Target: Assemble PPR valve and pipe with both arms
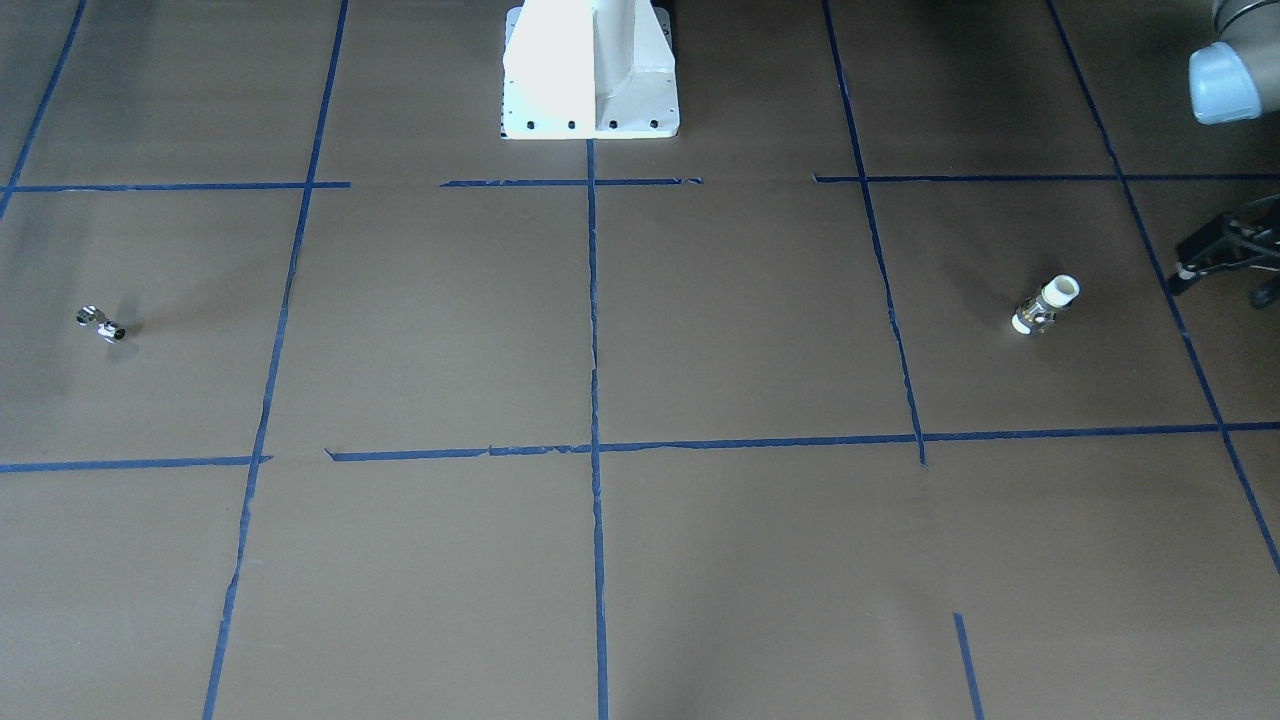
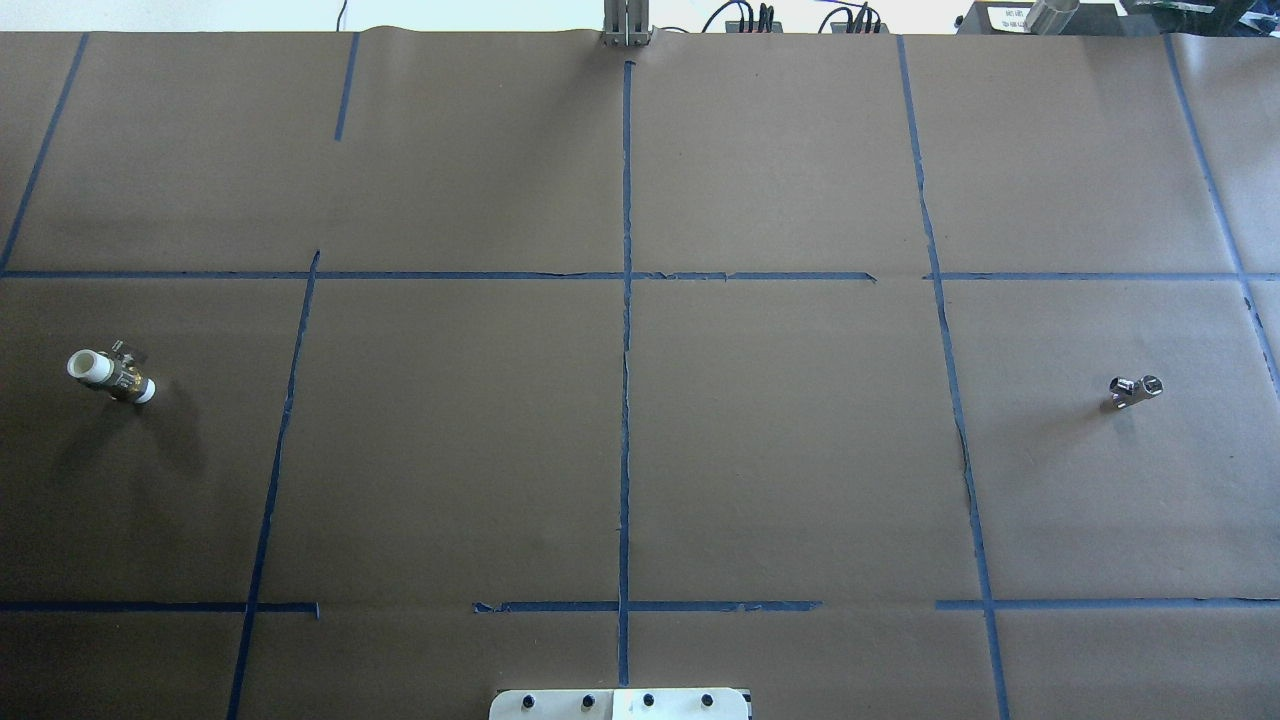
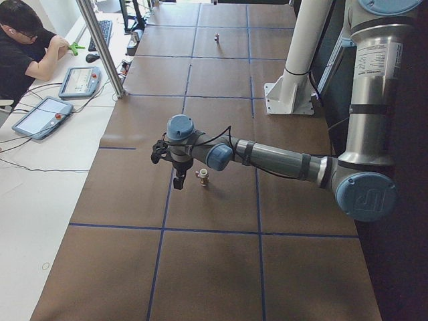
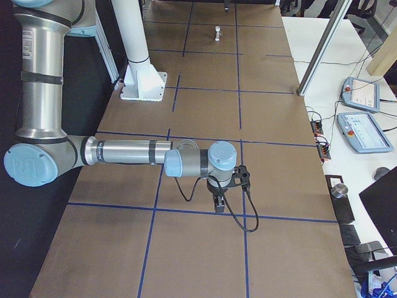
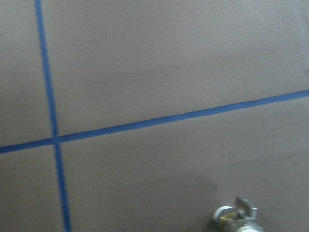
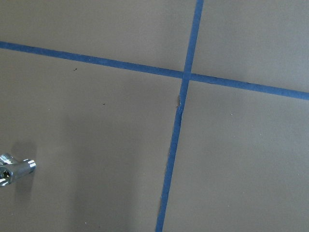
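Note:
The PPR valve (image 1: pixel 1045 305), white-ended with a brass middle, lies on the brown table on my left side. It also shows in the overhead view (image 2: pixel 110 375) and at the bottom edge of the left wrist view (image 5: pixel 236 220). The pipe (image 1: pixel 100 324), a tiny shiny metal piece, lies far off on my right side (image 2: pixel 1137 388) and at the left edge of the right wrist view (image 6: pixel 14 169). My left gripper (image 1: pixel 1215 250) hovers close beside the valve (image 3: pixel 202 177), only partly in view. My right gripper (image 4: pixel 219 202) hangs well above the table. Both are open.
The white pedestal base (image 1: pixel 590 70) stands at the table's middle on the robot's side. Blue tape lines (image 2: pixel 625 400) grid the brown paper. An operator (image 3: pixel 27 47) sits at a side bench with teach pendants (image 4: pixel 360 93). An aluminium post (image 3: pixel 100 47) stands at the table's far edge.

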You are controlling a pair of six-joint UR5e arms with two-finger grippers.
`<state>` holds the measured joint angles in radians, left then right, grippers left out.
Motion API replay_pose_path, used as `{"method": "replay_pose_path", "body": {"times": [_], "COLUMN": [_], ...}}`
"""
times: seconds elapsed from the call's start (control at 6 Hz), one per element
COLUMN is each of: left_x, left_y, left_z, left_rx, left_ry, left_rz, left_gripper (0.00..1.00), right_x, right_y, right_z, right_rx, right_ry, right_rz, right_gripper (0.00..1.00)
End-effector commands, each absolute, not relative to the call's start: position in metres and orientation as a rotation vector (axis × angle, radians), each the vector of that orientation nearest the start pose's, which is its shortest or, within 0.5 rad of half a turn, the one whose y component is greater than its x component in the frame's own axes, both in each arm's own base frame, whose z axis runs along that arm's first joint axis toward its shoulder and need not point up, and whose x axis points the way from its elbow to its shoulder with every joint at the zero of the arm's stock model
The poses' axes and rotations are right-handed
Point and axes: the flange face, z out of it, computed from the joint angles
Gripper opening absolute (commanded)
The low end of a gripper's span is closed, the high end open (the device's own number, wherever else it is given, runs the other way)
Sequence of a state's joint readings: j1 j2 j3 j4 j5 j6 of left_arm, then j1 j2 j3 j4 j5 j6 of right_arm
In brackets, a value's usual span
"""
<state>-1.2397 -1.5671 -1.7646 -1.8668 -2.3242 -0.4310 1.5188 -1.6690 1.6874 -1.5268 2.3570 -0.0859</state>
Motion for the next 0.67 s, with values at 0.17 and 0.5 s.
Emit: {"method": "replay_pose_path", "body": {"times": [0.17,0.5], "left_x": [0.194,0.212], "left_y": [-0.468,-0.455], "left_z": [0.527,0.544], "left_rx": [0.147,0.124], "left_ry": [0.839,0.799], "left_rz": [0.03,0.049], "left_gripper": [1.0,1.0], "right_x": [0.039,0.039], "right_y": [-0.457,-0.457], "right_z": [0.643,0.644], "right_rx": [0.069,0.067], "right_ry": [-0.788,-0.788], "right_rz": [-0.154,-0.153], "right_gripper": [1.0,1.0]}}
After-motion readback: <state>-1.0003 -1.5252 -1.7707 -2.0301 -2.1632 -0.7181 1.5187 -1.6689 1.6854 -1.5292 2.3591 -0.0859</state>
